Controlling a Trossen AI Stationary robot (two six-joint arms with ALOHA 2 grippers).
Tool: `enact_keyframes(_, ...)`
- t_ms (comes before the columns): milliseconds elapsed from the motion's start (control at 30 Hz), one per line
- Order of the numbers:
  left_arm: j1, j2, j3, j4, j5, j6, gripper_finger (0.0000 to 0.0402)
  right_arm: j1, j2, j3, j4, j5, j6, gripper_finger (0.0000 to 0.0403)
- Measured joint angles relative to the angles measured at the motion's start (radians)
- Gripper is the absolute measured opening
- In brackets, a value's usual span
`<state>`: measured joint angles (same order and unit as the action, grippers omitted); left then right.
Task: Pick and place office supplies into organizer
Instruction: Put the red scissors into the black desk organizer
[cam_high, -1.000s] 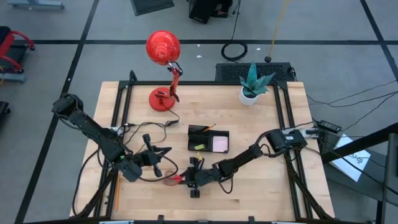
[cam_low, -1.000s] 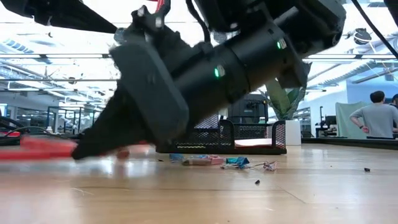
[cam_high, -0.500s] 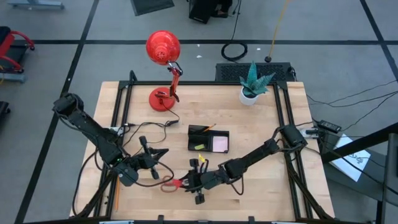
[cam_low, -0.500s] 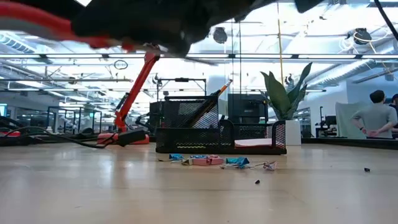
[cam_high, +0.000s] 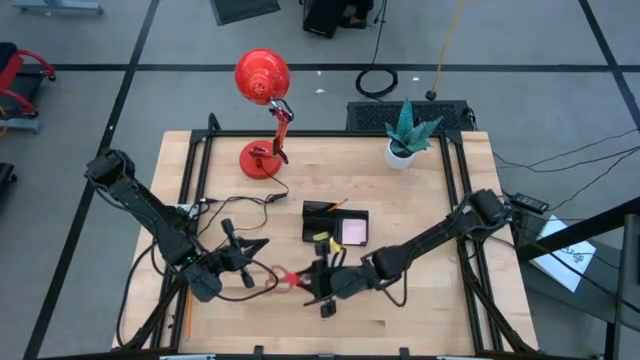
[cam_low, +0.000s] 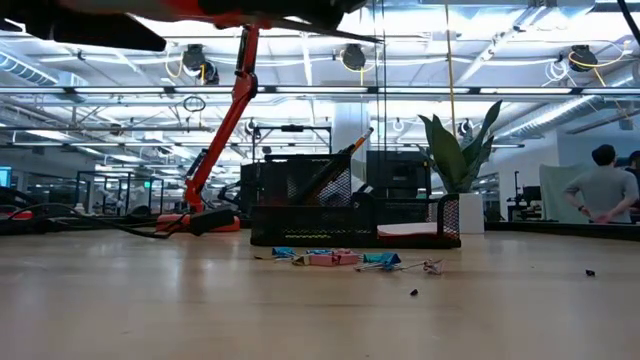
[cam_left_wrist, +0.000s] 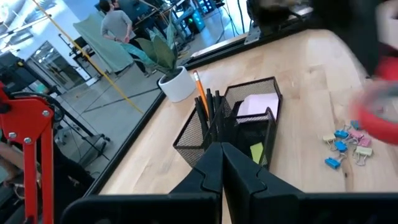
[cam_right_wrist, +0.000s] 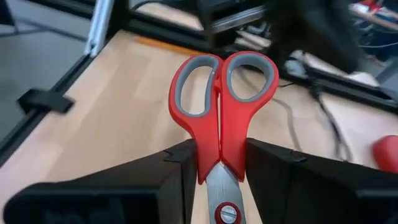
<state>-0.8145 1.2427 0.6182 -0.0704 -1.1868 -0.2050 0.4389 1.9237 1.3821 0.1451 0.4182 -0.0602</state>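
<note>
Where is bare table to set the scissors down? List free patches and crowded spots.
Free: wood between the red lamp base and the plant pot; front right corner. Crowded: around the organizer, clips, both end effectors, the right gripping the scissors.

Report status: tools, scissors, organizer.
Right tool shut on scissors, lifted off table. Left tool shut, empty, facing organizer. Clips loose beside it.

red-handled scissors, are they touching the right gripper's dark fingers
Touching. The right wrist view shows the red-handled scissors clamped between the right gripper's two dark fingers, which press against both sides just below the handle loops.
</note>
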Motion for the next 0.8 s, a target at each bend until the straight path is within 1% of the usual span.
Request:
enact_keyframes(133, -0.016, 0.000, 0.000, -0.011, -0.017, -0.008, 0.0005, -0.033, -0.077, -0.094, 0.102, 0.000, -0.029, 0.0095)
enact_keyframes(200, -0.024, 0.000, 0.000, -0.010, -0.023, -0.010, 0.0005, -0.053, -0.122, -0.173, 0.209, -0.003, -0.046, 0.0095)
enact_keyframes(233, -0.027, 0.000, 0.000, -0.010, -0.023, -0.011, 0.0005, -0.066, -0.142, -0.220, 0.290, -0.019, -0.056, 0.0095)
enact_keyframes(367, -0.033, 0.000, 0.000, -0.010, -0.027, -0.011, 0.0005, -0.145, -0.190, -0.422, 0.706, -0.150, -0.051, 0.0095)
enact_keyframes(433, -0.033, 0.000, 0.000, -0.010, -0.027, -0.012, 0.0005, -0.191, -0.203, -0.494, 0.866, -0.203, -0.016, 0.0095)
enact_keyframes(467, -0.033, 0.000, 0.000, -0.010, -0.027, -0.013, 0.0005, -0.212, -0.205, -0.518, 0.924, -0.214, 0.001, 0.0095)
enact_keyframes(533, -0.032, 0.000, 0.000, -0.010, -0.027, -0.013, 0.0005, -0.251, -0.204, -0.547, 0.972, -0.249, 0.033, 0.0095)
enact_keyframes(633, -0.026, 0.000, 0.000, -0.011, -0.028, -0.012, 0.0005, -0.301, -0.193, -0.548, 0.974, -0.312, 0.064, 0.0095)
enact_keyframes(733, -0.018, 0.000, 0.000, -0.014, -0.028, -0.013, 0.0005, -0.335, -0.175, -0.527, 1.031, -0.342, 0.075, 0.0095)
enact_keyframes(800, -0.012, 0.000, 0.000, -0.014, -0.027, -0.013, 0.0005, -0.352, -0.159, -0.520, 1.075, -0.342, 0.075, 0.0095)
